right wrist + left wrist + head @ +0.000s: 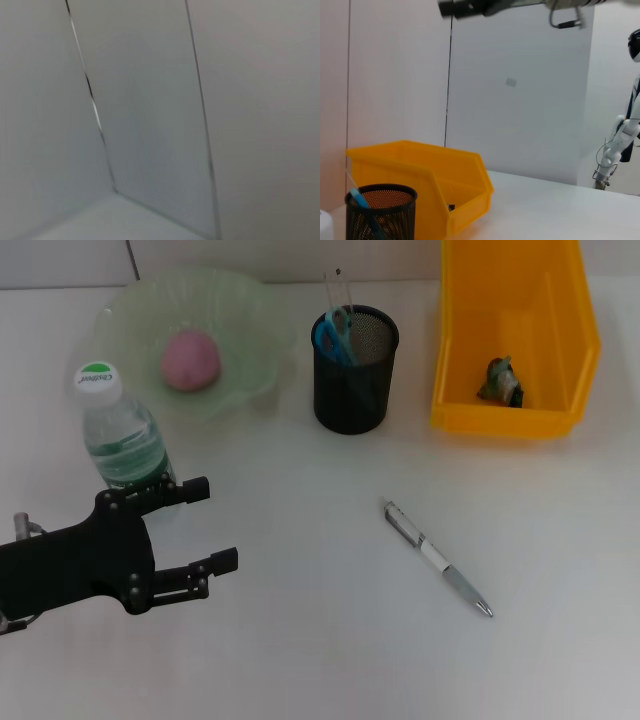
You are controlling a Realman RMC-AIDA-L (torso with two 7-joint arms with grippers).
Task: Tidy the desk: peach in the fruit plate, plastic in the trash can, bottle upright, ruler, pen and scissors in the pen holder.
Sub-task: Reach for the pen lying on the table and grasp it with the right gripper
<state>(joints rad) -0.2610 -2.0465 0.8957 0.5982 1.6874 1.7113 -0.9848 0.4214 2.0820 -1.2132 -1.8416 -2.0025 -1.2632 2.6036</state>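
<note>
A pink peach (190,360) lies in the green fruit plate (130,310) at the back left. A clear bottle (120,435) with a white cap stands upright in front of the plate. The black mesh pen holder (355,380) holds blue scissors (335,335) and a thin clear ruler (335,285). A silver pen (437,557) lies flat on the table to the right of the middle. A crumpled piece of plastic (501,380) lies in the yellow bin (515,420). My left gripper (218,524) is open and empty, just in front of the bottle's base. My right arm's dark end (465,7) hangs high above the table.
The left wrist view shows the pen holder (380,215) and the yellow bin (420,165) side by side in front of a white wall. A white humanoid figure (620,145) stands beyond the table's far edge. The right wrist view shows only wall panels and a bit of the table top.
</note>
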